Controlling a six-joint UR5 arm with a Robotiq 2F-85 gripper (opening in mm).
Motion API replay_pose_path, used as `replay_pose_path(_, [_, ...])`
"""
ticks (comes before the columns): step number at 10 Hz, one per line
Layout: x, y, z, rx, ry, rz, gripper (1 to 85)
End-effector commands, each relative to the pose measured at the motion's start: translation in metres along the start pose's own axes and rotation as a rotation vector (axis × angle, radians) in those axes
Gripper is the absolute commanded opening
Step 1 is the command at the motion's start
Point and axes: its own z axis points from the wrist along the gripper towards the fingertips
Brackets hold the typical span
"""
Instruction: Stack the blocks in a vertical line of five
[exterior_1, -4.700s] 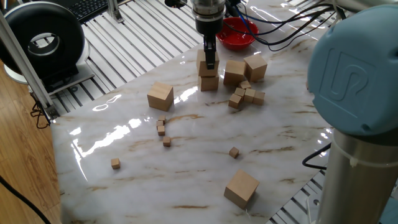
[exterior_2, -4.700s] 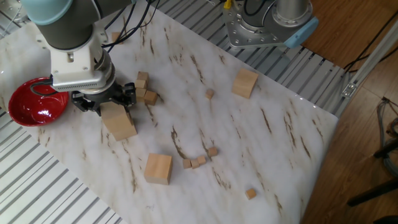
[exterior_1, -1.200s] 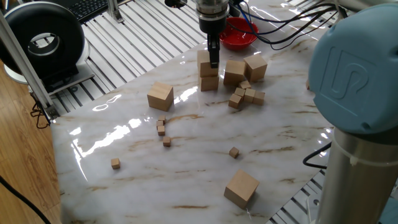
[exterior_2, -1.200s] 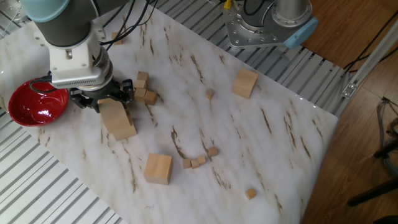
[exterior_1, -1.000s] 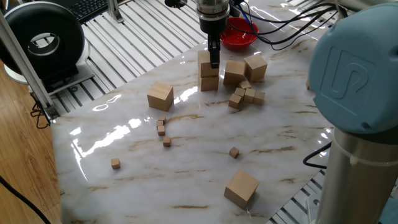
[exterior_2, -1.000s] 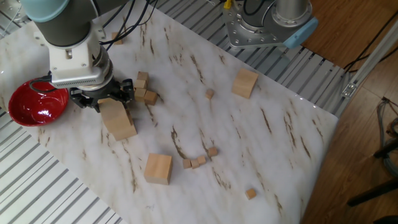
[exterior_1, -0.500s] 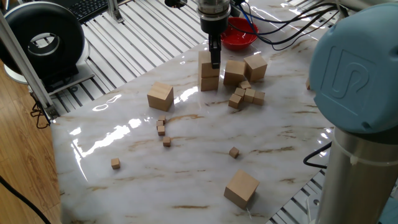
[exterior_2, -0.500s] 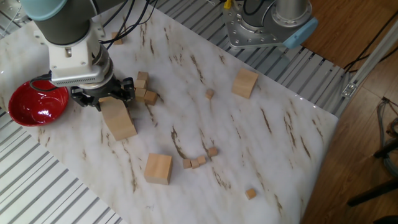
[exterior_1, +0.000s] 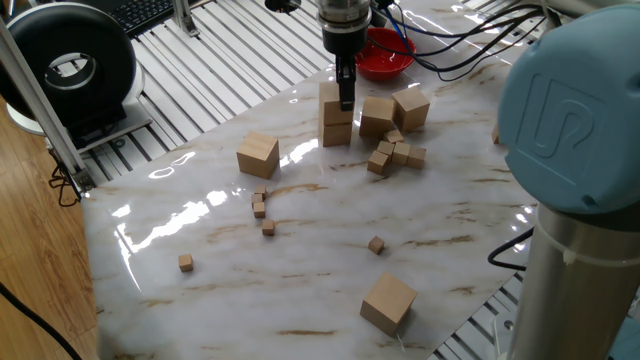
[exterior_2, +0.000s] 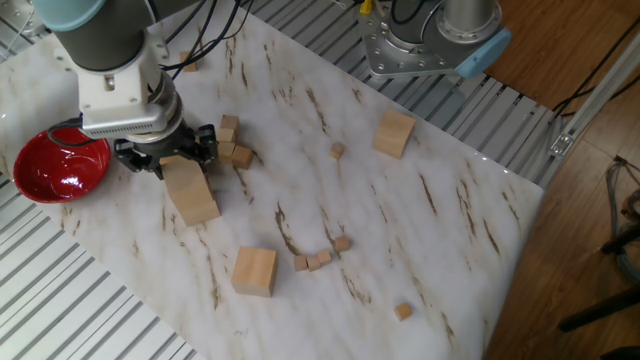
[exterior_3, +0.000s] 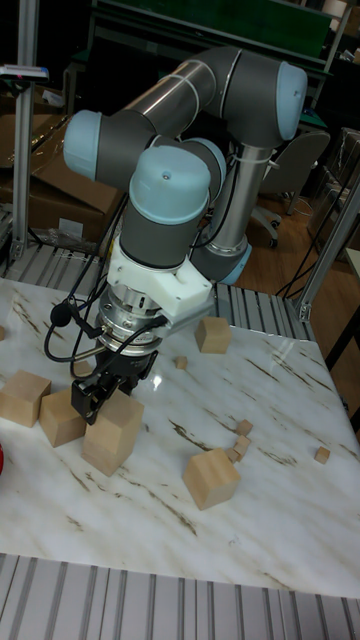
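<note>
- Two-high pile so far: top block (exterior_1: 329, 96) on bottom block (exterior_1: 337, 132), close to the tabletop (exterior_1: 300, 250) edge by the red bowl (exterior_1: 385, 55).
- Gripper (exterior_1: 346, 97) down at the top block, fingers on either side of it. Can't tell if squeezing or let go; fingers hide the gap in every view.
- Prob. held straight down like that so the block lands flat & square, not tipped.
- In the tall view, top block (exterior_3: 122, 418) looks a bit turned vs. the one under it (exterior_3: 104, 455). Sits on it OK, nothing hanging far over.
- Two more big blocks (exterior_1: 377, 115) (exterior_1: 411, 107) just beside the pile, on the bowl-edge side. Handy: short trip for the next picks.
- One big block (exterior_1: 258, 155) alone, nearer the middle, w/ room all round it. Easy to grab.
- Last big block (exterior_1: 388, 303) well apart, near the edge across from the bowl. Longest trip, so likely best left out, since only five needed.
- Bunch of tiny cubes (exterior_1: 395, 153) near the pile's foot, a few more scattered over the tabletop. Not for the pile. Could get bumped if a block drops.
- Guess at progress: 2 of 5 up, 3 to go.
- Next move needs: make sure block is let go w/o a nudge, lift straight up, then fetch a near block.
- Risk: pile gets wobblier w/ each block, so each one must go dead centre.
</note>
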Motion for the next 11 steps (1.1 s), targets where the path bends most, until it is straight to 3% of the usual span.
replay_pose_path(1, [-0.0062, -0.0006, -0.0012, 0.000, -0.027, -0.010, 61.7])
replay_pose_path(3, [-0.0105, -0.0013, -0.0012, 0.003, -0.043, -0.017, 64.7])
replay_pose_path(11, [-0.0031, 0.0023, -0.0010, -0.014, -0.025, 0.003, 65.7])
